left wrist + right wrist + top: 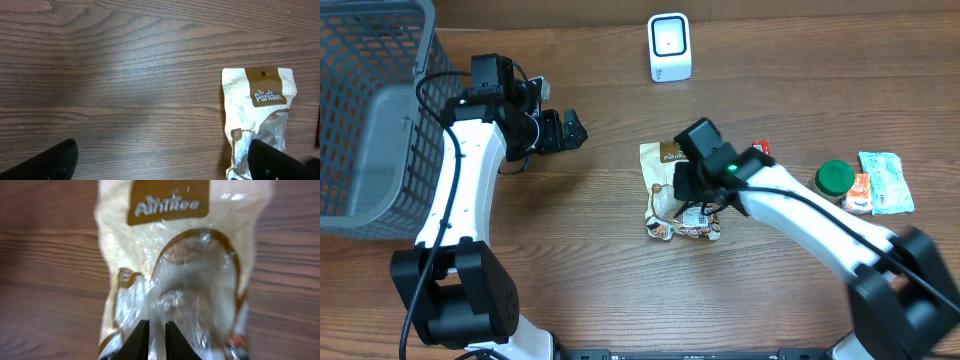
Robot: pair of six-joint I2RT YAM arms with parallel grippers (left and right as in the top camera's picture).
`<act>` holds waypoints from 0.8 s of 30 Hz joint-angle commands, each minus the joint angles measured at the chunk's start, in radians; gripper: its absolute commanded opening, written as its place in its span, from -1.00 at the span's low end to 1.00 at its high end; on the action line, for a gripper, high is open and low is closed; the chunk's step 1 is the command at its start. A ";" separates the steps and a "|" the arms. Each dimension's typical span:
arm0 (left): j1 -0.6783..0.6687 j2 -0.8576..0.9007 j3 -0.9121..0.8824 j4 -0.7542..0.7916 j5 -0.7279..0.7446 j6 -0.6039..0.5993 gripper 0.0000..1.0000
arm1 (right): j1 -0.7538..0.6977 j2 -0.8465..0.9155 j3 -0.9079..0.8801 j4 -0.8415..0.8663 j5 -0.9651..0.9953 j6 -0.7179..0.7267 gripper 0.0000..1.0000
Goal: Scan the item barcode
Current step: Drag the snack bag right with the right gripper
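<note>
**Right Gripper above the Snack Pouch: Hazards and Arm Pose**

Right gripper [156,326] fingers fill the 6 o'clock edge of the right wrist view. They stand narrow, and we judge that they are empty, above the snack pouch [170,255]. The pouch lies flat on the table [600,250] at the centre of the overhead view, with its brown header toward 12 o'clock. The scanner [669,47] stands well apart at 12 o'clock from it.

**Hazards**
- Slip: the grip has yet to take the thin, glossy film. We expect the pouch to slide out on lifting if the pinch is shallow.
- Sag: the pouch looks limp. Hung from one fold, it may crumple and hide the code.
- Misread: the barcode sits on the pouch's upward face, but the wrong face may still reach the scanner. Glare off the film adds to this risk.

**Pose**
- The right arm reaches in from 4 o'clock, with its wrist pitched down over the pouch's lower half.
- The left arm rises from 7 o'clock. The left gripper [162,155] hangs at 9 o'clock from the pouch, facing it, with its fingers spread wide and holding nothing.
</note>
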 commanded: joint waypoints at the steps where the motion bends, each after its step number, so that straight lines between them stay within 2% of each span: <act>1: -0.002 -0.023 0.016 -0.002 -0.002 -0.006 1.00 | -0.009 -0.082 -0.002 -0.058 0.120 -0.018 -0.73; 3: -0.002 -0.023 0.016 -0.002 -0.002 -0.006 1.00 | -0.026 -0.080 -0.003 -0.100 0.134 -0.014 -0.64; 10: -0.003 -0.023 0.016 -0.002 -0.002 -0.006 1.00 | -0.078 -0.077 -0.067 -0.146 0.131 0.115 -0.63; 12: -0.003 -0.023 0.016 -0.002 -0.002 -0.006 0.99 | -0.079 -0.077 -0.102 -0.130 0.130 0.210 -0.73; 14: -0.003 -0.023 0.016 -0.002 -0.002 -0.006 0.99 | -0.079 -0.077 -0.138 -0.105 0.130 0.302 -0.93; 24: -0.003 -0.023 0.016 -0.002 -0.002 -0.006 1.00 | -0.066 -0.076 -0.332 0.156 -0.043 0.480 -0.92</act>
